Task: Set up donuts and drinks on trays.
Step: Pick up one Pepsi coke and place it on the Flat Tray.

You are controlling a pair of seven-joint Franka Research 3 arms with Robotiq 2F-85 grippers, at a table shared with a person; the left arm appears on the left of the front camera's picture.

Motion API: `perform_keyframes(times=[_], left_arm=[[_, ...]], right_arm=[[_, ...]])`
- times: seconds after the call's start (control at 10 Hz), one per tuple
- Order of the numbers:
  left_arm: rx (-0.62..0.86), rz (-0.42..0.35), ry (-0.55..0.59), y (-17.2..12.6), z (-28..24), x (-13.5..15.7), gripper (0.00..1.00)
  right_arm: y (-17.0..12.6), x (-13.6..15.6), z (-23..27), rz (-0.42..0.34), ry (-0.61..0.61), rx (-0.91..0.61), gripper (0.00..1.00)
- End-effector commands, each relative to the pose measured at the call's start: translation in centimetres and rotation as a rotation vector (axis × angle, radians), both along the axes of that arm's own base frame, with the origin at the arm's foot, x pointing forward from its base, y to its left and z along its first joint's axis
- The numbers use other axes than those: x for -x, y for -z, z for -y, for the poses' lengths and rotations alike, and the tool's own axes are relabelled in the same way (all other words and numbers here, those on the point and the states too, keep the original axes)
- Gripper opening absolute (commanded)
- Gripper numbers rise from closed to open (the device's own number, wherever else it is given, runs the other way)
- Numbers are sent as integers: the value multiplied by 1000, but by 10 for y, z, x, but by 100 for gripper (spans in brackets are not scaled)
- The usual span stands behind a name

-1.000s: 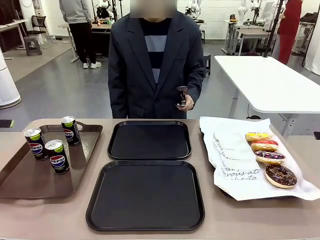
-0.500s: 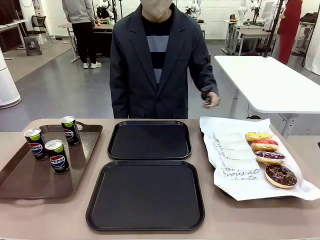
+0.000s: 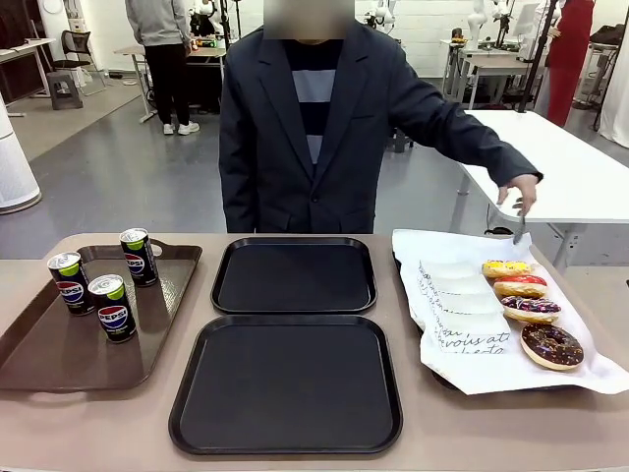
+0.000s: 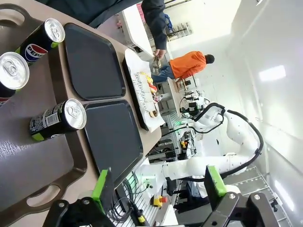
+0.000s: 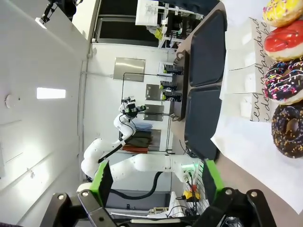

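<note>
Trays point(image 3: 294, 275), two, bare, desk centre; drinks point(image 3: 115, 308), three, on brown tray point(image 3: 49, 359), left edge; donuts point(image 3: 531, 308), four, right edge. Open, empty: left jaws, right jaws. Advised: clasp drink mid-body, carry upright.

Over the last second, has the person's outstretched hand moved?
Yes. The hand swung from in front of the jacket toward the robot's right and now hangs over the far edge of the white paper under the donuts.

on the desk point(image 3: 98, 425) the far tray point(image 3: 293, 276) lies just behind the near tray point(image 3: 285, 388). left of them a side tray point(image 3: 59, 356) carries three cans point(image 3: 116, 309); right, four donuts point(image 3: 531, 309) line up on paper point(image 3: 460, 317).
</note>
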State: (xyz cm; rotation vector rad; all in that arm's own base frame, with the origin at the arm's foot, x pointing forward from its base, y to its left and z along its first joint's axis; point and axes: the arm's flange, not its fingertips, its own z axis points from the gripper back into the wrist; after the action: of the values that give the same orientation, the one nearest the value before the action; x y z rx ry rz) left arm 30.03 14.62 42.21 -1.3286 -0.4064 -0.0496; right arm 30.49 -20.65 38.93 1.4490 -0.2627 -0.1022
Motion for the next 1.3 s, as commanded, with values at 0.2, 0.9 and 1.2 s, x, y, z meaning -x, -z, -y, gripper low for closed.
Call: perform_keyframes(times=[0.2, 0.9, 1.2], left_arm=[[17, 16, -5, 0, -1, 1, 100], [17, 16, -5, 0, -1, 1, 100], [17, 16, -5, 0, -1, 1, 100]], right_arm=[[2, 0, 1, 19, -1, -15, 100], [2, 0, 1, 19, -1, -15, 100], [2, 0, 1, 19, -1, -15, 100]])
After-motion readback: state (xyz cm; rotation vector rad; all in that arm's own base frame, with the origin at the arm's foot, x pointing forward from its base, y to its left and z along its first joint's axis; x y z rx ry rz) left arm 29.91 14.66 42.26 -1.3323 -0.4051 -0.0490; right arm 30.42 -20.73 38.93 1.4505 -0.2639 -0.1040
